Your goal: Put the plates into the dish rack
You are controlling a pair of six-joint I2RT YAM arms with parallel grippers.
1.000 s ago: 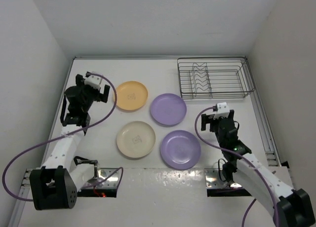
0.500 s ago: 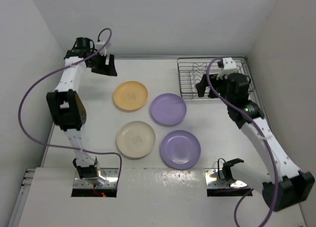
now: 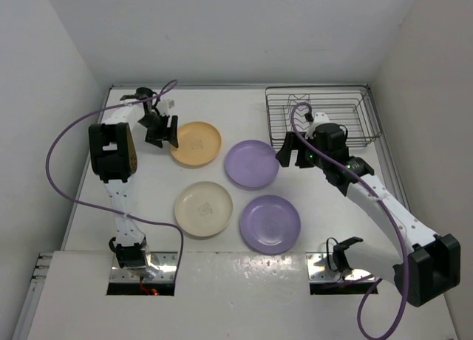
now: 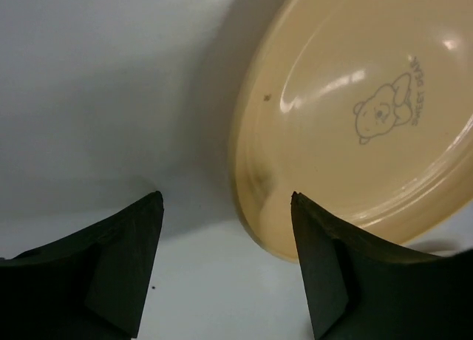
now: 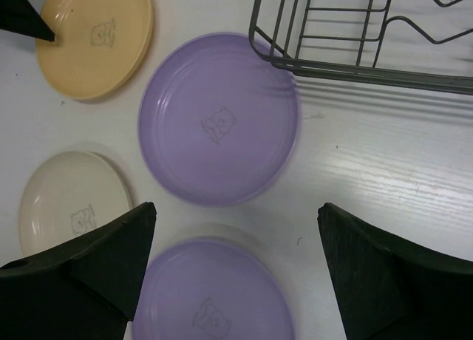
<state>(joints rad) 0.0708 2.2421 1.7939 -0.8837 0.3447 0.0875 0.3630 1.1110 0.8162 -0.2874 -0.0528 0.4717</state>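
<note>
So all 4 plates are lying flat on the white bench right now, none of them in the dish rack yet. The rack is sitting at the far right corner of the bench, with its wire dividers standing upright inside.

The plates are sitting in a loose 2 by 2 block, close together but not overlapping. The yellow-orange plate is lying far left, and 1 lavender plate is lying right of it, just in front of the rack's front-left corner. The cream plate is sitting near left, and the other lavender plate is sitting near right. Each one is showing a little bear print in the middle.

The left gripper is hanging right at the left rim of the yellow-orange plate. Its jaws are standing spread apart and gripping nothing. In the left wrist view the plate's edge is lying just ahead of the 2 fingers, but I can't tell if either one is actually touching it.

The right gripper is hovering between the far lavender plate and the rack's front-left corner. It's looking down at that plate with jaws wide apart and empty.
</note>
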